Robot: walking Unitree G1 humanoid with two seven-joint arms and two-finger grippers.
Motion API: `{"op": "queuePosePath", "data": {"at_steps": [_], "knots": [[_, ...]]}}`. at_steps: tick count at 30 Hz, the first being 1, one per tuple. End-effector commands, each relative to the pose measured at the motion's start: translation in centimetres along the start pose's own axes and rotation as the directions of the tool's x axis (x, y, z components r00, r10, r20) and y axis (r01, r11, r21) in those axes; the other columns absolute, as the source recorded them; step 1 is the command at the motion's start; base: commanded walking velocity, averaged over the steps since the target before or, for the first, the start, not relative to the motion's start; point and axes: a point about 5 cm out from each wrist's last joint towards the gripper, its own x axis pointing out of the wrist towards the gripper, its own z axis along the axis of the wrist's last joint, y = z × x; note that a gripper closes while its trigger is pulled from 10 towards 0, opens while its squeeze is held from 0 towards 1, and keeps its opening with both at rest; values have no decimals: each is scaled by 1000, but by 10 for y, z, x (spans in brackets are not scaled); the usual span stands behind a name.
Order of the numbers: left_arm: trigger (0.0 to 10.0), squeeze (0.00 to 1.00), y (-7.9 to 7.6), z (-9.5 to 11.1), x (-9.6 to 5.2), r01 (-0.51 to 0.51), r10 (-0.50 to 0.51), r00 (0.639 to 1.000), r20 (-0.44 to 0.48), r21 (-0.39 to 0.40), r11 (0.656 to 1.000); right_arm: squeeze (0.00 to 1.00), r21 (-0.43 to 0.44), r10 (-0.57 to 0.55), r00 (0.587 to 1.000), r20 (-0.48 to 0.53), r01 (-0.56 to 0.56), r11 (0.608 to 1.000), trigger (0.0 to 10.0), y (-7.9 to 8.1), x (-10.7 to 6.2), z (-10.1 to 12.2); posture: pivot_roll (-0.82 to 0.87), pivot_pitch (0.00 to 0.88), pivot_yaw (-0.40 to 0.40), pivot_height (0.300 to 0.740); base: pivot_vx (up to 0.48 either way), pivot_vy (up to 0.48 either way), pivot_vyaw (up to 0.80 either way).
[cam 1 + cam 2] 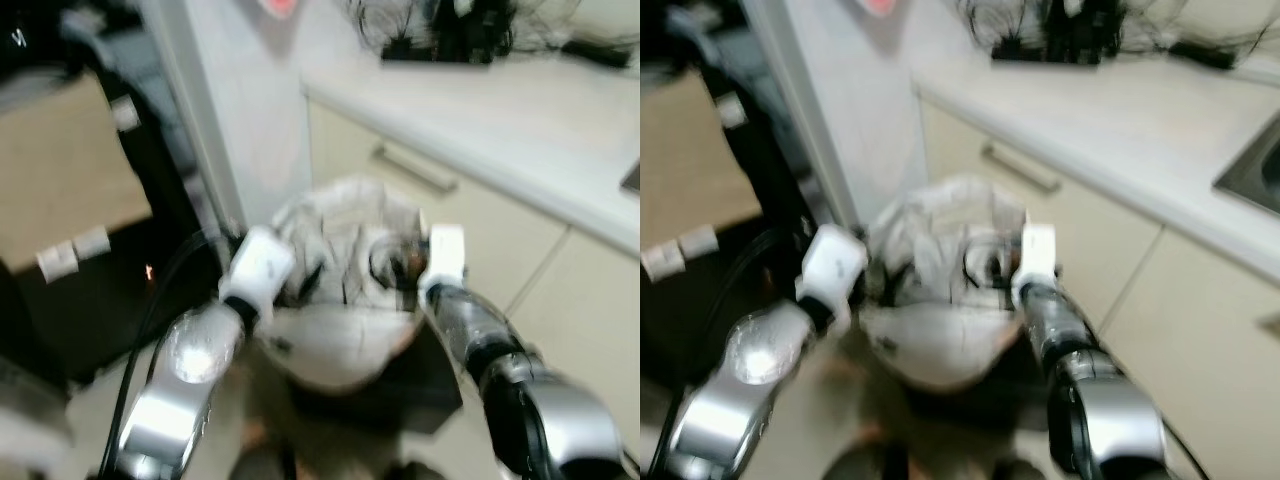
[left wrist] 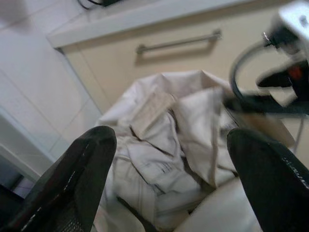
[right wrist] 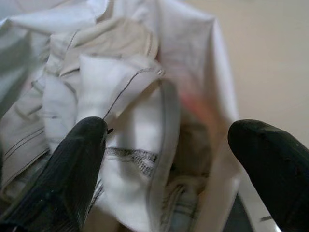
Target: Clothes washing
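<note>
Both arms fill my near view, and between them I see a white basket (image 1: 340,350) heaped with pale clothes (image 1: 940,250). It stands on a black box just before a cream cabinet (image 1: 470,230) with a bar handle (image 2: 178,42), beneath a white counter (image 1: 1120,110). Dark cables (image 1: 460,30) lie on the counter's far end. At my left there is a dark appliance (image 1: 90,290).

My left gripper (image 2: 171,159) is spread wide over the clothes, pinching nothing. My right gripper (image 3: 166,159) is likewise spread above a folded white garment (image 3: 130,150) with stitched seams. A cloth label (image 2: 150,112) shows on one garment; I cannot read it in the blur.
</note>
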Motion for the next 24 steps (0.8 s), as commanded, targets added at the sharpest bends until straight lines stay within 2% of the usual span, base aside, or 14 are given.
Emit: {"op": "queuePosePath", "data": {"at_steps": [1,3,6,7,8,9,10,12,14,16,24], "knots": [[10000,0,9,-4,1,-49,50,998,-25,18,999,0,-52,2,997,79,2,999,10000,1,1,13,84,130,31,740,0,0,0],[10000,0,10,-5,1,-60,61,998,-31,16,998,0,-68,11,994,104,-4,998,10000,2,1,16,84,130,31,740,0,0,0],[10000,0,17,-7,6,-95,94,995,-19,-52,994,0,-143,36,932,361,17,990,10000,17,-13,28,9,83,11,740,0,0,0],[10000,0,18,-6,7,-96,96,995,-7,-73,993,0,-145,24,908,418,41,989,10000,19,-21,28,9,83,11,740,0,0,0],[10000,0,18,-6,7,-96,96,995,-7,-73,993,0,-145,24,908,418,41,989,10000,19,-21,28,9,83,11,740,0,0,0],[10000,0,18,-3,11,-112,116,993,19,-137,984,0,-158,10,860,511,82,984,10000,23,-41,27,-26,74,16,740,244,0,0],[10000,0,19,-3,15,-122,128,992,25,-154,981,0,-172,14,845,535,93,981,10000,26,-49,25,-54,68,24,740,409,-247,0],[10000,0,19,-2,21,-132,141,989,35,-187,973,0,-172,22,843,537,84,982,10000,29,-56,19,-80,65,33,740,414,-120,0],[10000,0,19,-1,27,-149,163,986,42,-231,961,0,-166,24,867,497,68,984,10000,28,-55,9,-101,65,42,740,450,0,0],[10000,0,18,0,30,-151,167,985,45,-240,959,0,-169,24,875,483,66,983,10000,26,-53,5,-108,67,49,740,469,0,0],[10000,0,20,4,41,-163,182,982,59,-237,958,0,-167,-22,884,467,113,979,10000,5,-48,22,-116,65,58,740,477,0,0]]}}
